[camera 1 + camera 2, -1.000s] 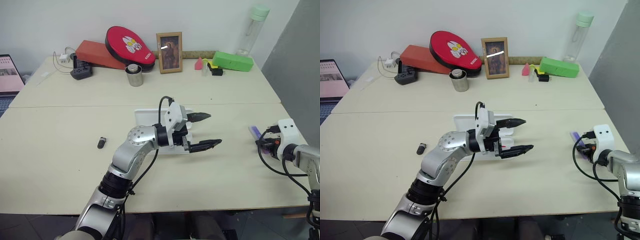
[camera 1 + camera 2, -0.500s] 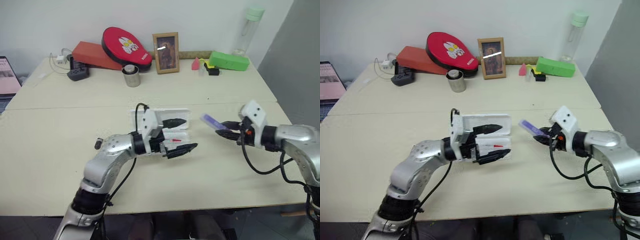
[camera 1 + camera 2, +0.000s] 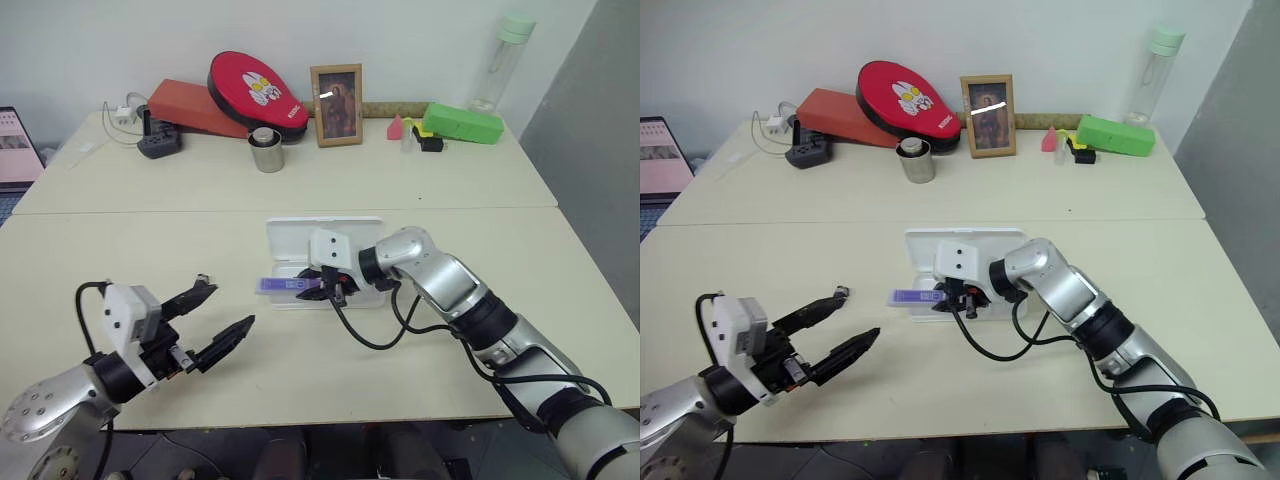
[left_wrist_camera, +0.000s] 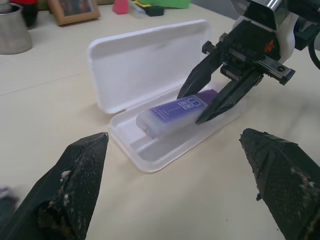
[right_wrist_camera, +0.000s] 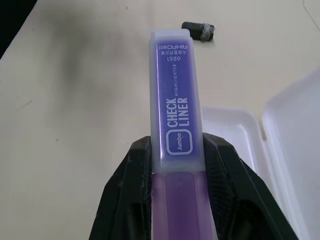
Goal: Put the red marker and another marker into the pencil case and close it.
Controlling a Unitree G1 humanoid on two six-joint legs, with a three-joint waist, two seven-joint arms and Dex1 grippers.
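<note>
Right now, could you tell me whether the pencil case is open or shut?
Open: the pencil case has its lid swung back, baring the tray, with the purple highlighter held over it.

surface: beige table (image 3: pixel 120 250) | on it: open pencil case (image 3: pixel 325 240), steel cup (image 3: pixel 267 152), picture frame (image 3: pixel 337 91), green box (image 3: pixel 463 122)

Office: laptop (image 3: pixel 15 150), desks (image 3: pixel 420 185), charger (image 3: pixel 158 145)

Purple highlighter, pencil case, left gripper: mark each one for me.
Purple highlighter (image 4: pixel 172 110): left wrist view, on its labelled purple face.
Pencil case (image 4: pixel 145 60): left wrist view, on the inside of the open lid.
Left gripper (image 3: pixel 212 316): left eye view, midway between its two black fingertips.
</note>
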